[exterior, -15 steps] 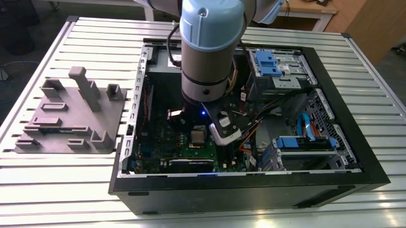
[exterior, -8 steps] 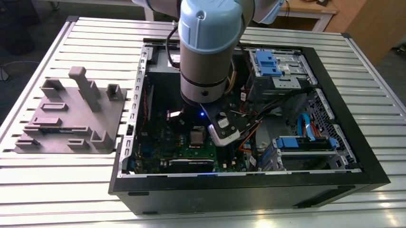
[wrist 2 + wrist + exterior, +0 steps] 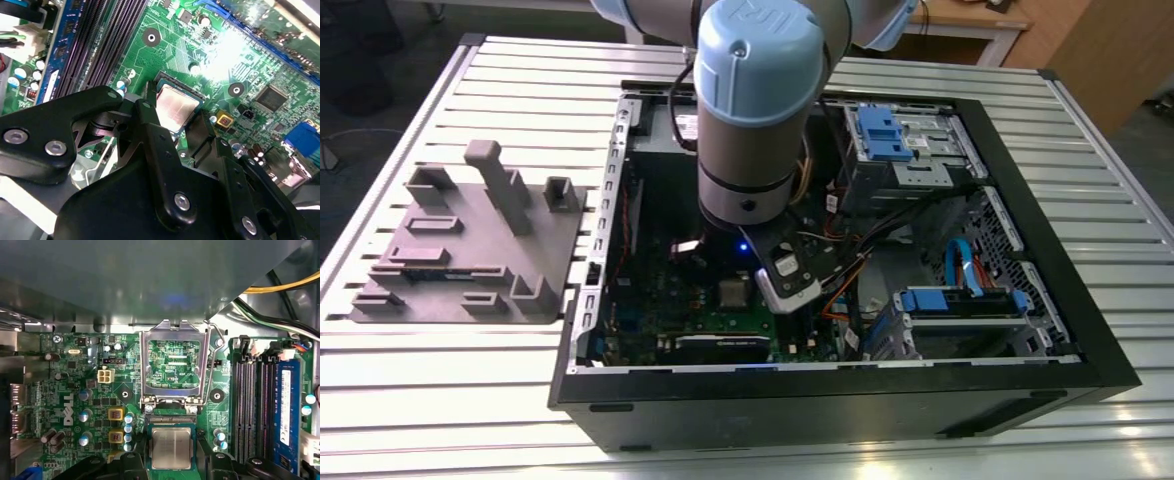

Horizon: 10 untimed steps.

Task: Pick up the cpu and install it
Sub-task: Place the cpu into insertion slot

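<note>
Cpu [image 3: 171,447] is seen lying at the socket [image 3: 171,419] of the green board [image 3: 75,390], flanked closely by the gripper [image 3: 176,114]; whether it is clamped cannot be told.

A raised two-letter emblem stands on the blue-grey end cap [image 3: 750,28] of the arm's joint in the exterior view. In the first wrist view, a maker's name is printed in large white letters on the green motherboard [image 3: 67,409], turned sideways beside the rear ports. A short line of tiny white print sits on the board, seen through the raised socket frame [image 3: 174,330]. The blue memory stick [image 3: 286,400] bears a long white sticker whose print is too small to read. On the grey top of the cpu [image 3: 171,447] no lettering can be made out.
</note>
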Tool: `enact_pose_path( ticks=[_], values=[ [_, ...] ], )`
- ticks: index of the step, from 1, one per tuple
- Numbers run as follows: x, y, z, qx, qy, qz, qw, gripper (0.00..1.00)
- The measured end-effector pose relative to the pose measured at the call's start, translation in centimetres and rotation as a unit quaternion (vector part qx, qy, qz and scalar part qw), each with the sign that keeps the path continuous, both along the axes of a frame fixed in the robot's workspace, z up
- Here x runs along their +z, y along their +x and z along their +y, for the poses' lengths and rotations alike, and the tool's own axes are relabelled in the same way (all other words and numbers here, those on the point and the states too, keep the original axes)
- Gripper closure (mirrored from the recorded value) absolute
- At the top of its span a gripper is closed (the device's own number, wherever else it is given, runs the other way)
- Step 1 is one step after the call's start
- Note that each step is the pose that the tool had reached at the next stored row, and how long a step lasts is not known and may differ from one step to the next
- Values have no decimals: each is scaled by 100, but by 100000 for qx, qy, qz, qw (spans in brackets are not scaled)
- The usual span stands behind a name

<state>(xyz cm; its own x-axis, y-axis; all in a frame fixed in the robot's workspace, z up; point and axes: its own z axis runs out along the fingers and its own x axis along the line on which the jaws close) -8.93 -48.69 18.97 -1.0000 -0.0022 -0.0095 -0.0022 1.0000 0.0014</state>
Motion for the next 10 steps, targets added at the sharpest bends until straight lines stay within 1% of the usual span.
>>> enact_pose_path(
  ticks=[2,10],
  values=[
    [-17,-2,-1,-1,-43,27,100000,53],
    [-33,-1,0,2,-3,-5,100000,53]
  ],
)
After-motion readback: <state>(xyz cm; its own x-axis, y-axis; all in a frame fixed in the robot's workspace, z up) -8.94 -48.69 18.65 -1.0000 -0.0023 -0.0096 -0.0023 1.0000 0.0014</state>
